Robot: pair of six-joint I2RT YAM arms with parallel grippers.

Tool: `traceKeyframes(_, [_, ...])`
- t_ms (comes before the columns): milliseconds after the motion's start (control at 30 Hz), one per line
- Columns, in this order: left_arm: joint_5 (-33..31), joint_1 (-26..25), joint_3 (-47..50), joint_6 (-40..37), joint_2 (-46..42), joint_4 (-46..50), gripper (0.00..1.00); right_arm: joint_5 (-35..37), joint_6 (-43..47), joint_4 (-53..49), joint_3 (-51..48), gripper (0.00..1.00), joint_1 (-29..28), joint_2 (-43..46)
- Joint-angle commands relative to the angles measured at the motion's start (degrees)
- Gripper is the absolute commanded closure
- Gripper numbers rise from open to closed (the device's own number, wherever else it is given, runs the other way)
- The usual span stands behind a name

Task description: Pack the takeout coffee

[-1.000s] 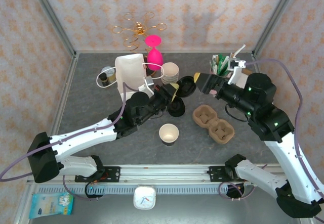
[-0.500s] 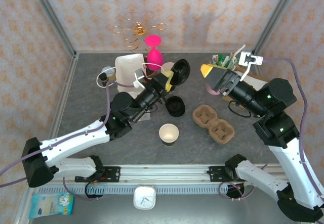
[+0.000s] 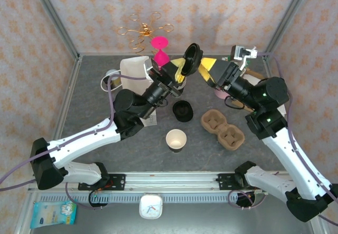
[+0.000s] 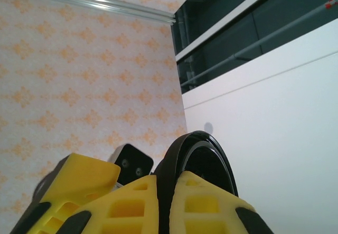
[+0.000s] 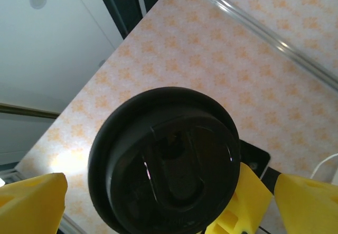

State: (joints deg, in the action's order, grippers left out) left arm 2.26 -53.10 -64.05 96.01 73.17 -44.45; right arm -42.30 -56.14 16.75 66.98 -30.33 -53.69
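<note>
Pulp carrier (image 3: 222, 129): one, two wells, on table (image 3: 105, 112).
Paper cup (image 3: 176, 139): one, unlidded, upright, left of carrier, slightly nearer, apart from it.
Black lids: two. Table lid (image 3: 182, 111) flat, left-beyond carrier. Held lid (image 3: 191, 53) aloft, farther beyond carrier, rim pinched by left gripper (image 3: 182, 66).
Right gripper (image 3: 205, 69): fingers spread wide, just right of held lid, not clamped on it.
White bag (image 3: 134, 75): one, far left of carrier.

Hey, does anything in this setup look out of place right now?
Yes. The paper cup stands unlidded outside the empty pulp carrier, while the left gripper pinches a black lid on edge, high in the air.
</note>
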Motion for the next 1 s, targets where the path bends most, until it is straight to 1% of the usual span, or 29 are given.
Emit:
traceKeyframes(0, [2.73, 0.23, -1.95, 2.75, 1.0, -6.01, 1.0, -2.75, -4.67, 9.64, -0.65, 0.0, 0.08, 0.32])
traceKeyframes(233, [3.87, 0.17, -2.84, 4.73, 3.27, -9.99, 1.0, -3.9, -7.7, 14.41, -0.77, 0.0, 0.11, -0.17])
traceKeyframes(400, [4.4, -0.55, -4.51, 5.68, 4.91, -12.97, 1.0, -3.09, -7.5, 14.22, -0.2, 0.0, 0.09, -0.01])
traceKeyframes(567, [4.94, -1.48, -5.86, 6.56, 6.63, -14.57, 1.0, -0.88, -4.92, 9.1, 1.12, 0.0, 0.09, -0.42])
traceKeyframes(633, [4.94, -1.57, -5.74, 6.92, 7.0, -16.21, 1.0, -0.58, -4.98, 8.97, 1.16, 0.0, 0.07, -0.67])
traceKeyframes(700, [4.88, -1.72, -5.87, 6.67, 6.92, -15.27, 1.0, -1.0, -4.91, 9.4, 1.95, 0.0, 0.08, -1.1])
traceKeyframes(833, [4.56, -1.92, -5.92, 7.0, 7.1, -16.47, 1.0, 1.36, -0.5, 1.65, 5.05, 0.0, 0.06, -0.61])
traceKeyframes(967, [3.07, -1.97, -4.89, 6.57, 6.13, -15.49, 1.0, 3.36, 1.46, -4.43, 8.09, 0.0, 0.08, -0.25])
